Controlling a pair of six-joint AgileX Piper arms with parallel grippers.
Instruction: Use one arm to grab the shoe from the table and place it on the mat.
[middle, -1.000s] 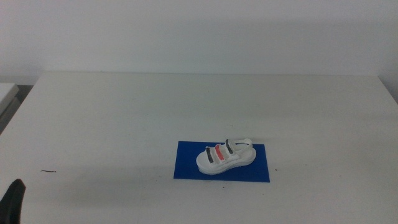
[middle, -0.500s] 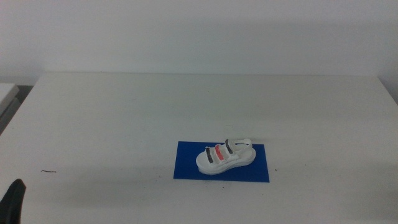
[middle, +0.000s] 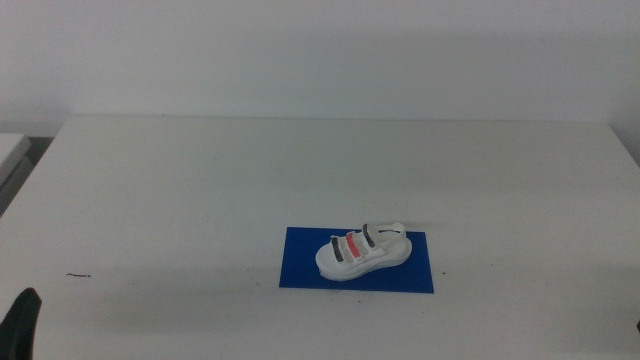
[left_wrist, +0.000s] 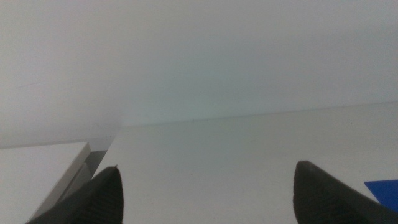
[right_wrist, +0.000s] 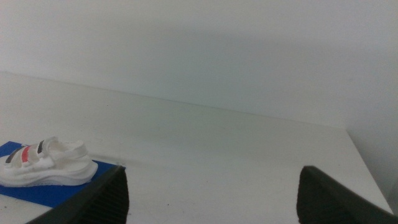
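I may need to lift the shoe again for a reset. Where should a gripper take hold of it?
Grip the shoe across its thick white sole at the middle, coming straight down from above. It rests sole-down on the mat, lying long and narrow, so the jaws can straddle its width.

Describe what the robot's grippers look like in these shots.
Only jaw tips show. The left gripper has two dark, matte, wedge-shaped jaws with rounded tips, and one appears as a black sliver in the middle view. The right gripper has matching dark jaws with squarer ends. No cables, lettering or arm links are visible.
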